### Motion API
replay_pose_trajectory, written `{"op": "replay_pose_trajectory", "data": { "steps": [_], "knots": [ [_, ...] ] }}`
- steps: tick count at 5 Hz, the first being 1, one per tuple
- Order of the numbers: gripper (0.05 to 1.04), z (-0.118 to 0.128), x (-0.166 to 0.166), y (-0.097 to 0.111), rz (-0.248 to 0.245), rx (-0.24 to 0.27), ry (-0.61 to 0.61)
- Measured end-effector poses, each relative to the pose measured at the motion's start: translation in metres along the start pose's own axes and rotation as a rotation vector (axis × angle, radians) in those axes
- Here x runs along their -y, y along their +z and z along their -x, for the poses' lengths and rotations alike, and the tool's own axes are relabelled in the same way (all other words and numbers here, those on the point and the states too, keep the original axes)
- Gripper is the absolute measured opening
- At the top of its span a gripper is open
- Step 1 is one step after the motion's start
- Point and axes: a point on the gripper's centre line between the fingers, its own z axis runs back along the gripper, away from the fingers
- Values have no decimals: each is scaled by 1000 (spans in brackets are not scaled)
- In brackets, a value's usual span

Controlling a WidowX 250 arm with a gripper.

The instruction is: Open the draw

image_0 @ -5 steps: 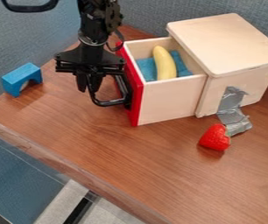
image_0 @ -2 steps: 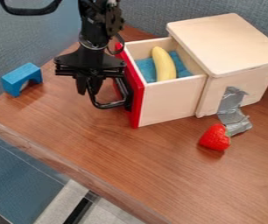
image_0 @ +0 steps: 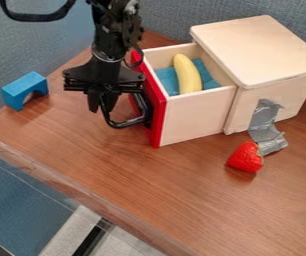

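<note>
**Black robot gripper (image_0: 101, 106) at the black looped handle (image_0: 125, 124) of an open, red-fronted wooden drawer (image_0: 194, 116)**

Whether the gripper is open or closed cannot be told. Within the drawer, a yellow banana (image_0: 187, 74) is laid on blue cloth (image_0: 208, 79). Outside, a red strawberry (image_0: 245, 158) and blue arched block (image_0: 25, 90) are seen.

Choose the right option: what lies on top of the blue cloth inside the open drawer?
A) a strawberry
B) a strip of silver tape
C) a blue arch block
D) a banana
D: the yellow banana rests on the blue cloth between the walls of the pulled-out drawer.
</note>
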Motion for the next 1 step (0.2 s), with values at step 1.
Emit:
{"op": "replay_pose_trajectory", "data": {
  "steps": [1],
  "knots": [
    [169, 1, 2, 0, 1, 7, 1]
  ]
}}
